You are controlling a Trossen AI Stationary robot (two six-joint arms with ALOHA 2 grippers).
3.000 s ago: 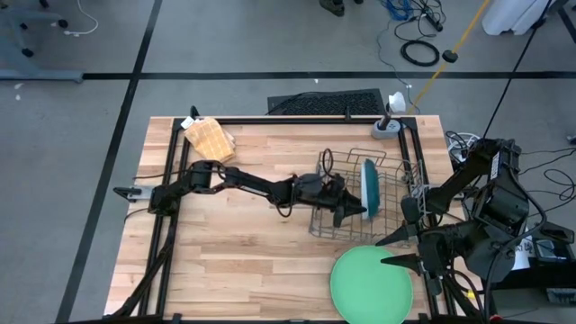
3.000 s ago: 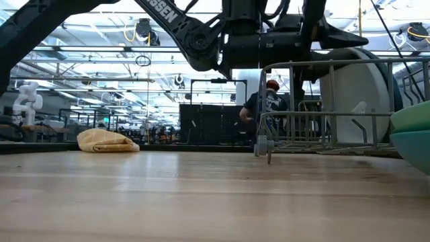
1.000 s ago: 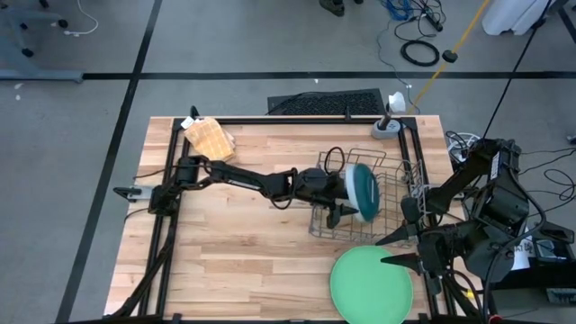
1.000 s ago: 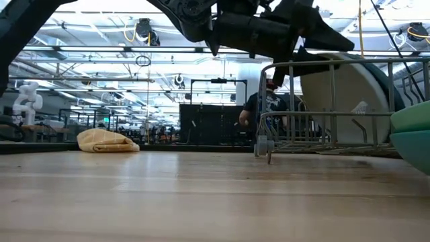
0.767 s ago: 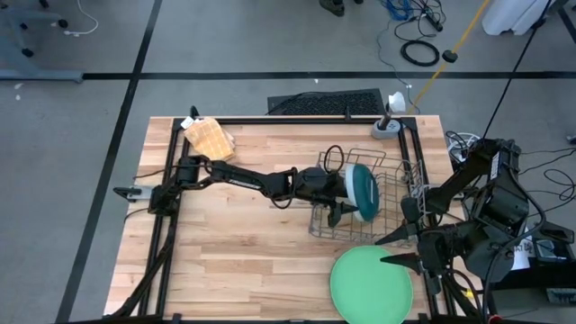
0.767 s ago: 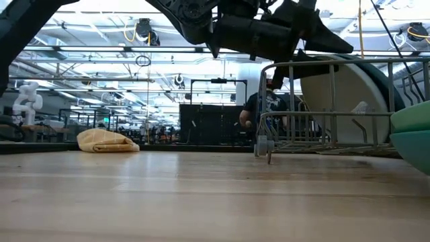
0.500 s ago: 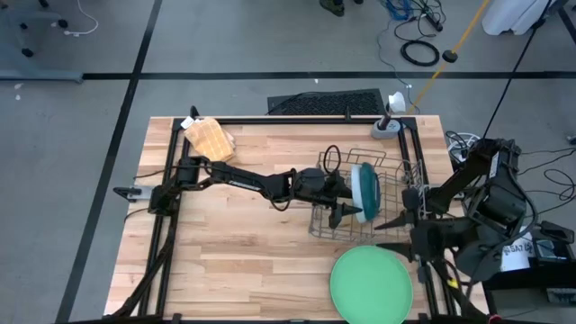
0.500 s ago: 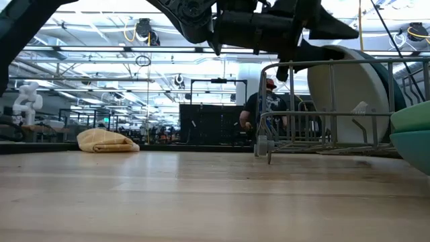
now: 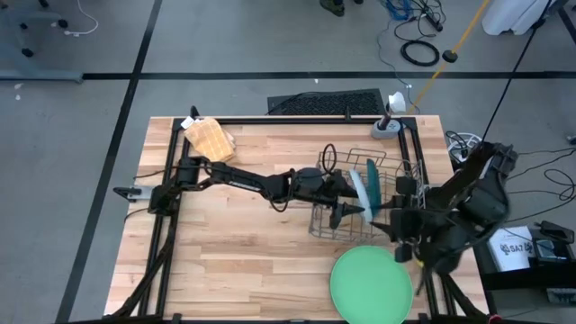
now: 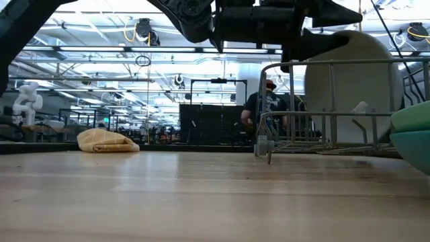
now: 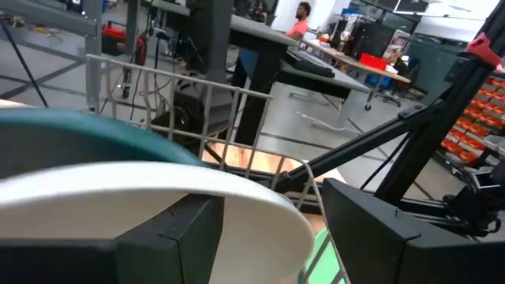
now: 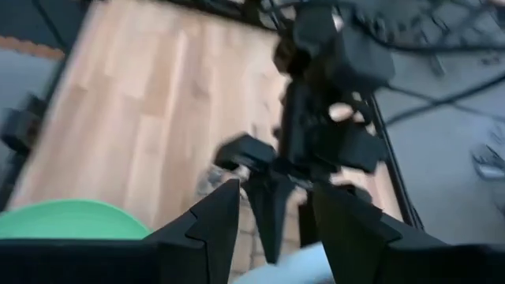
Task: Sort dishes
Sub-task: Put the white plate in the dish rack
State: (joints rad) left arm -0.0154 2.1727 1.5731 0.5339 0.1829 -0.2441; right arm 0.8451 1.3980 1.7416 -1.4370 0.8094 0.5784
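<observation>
A pale grey-white plate (image 9: 359, 189) stands on edge in the wire rack (image 9: 335, 227), with a dark teal plate (image 9: 371, 183) close behind it. My left gripper (image 9: 354, 202) reaches in from the table's left and is open around the pale plate (image 10: 353, 87). A large light green plate (image 9: 371, 283) lies flat near the table's near edge. In the low view a darker rim (image 10: 411, 149) shows under it. My right gripper (image 9: 394, 223) hangs open over the rack, its fingertips by the two standing plates. My left gripper (image 11: 272, 237) has the pale plate's upper rim (image 11: 260, 193) between its two fingers, one on each face. The fingers (image 10: 322, 42) come about level from the table's left. The plate stands nearly upright inside the rack; its lower edge is hidden by the rack wires.
A tan waffle cloth (image 9: 209, 137) lies at the far left corner. A small grey stand (image 9: 387, 126) sits at the far right corner. Bare wood spreads left of the rack. A person (image 10: 271, 101) stands in the room beyond the table.
My left gripper has turned, and the pale plate has come apart from the teal plate, both now standing nearly upright in the rack. My right arm has moved toward the table's far side, still open.
</observation>
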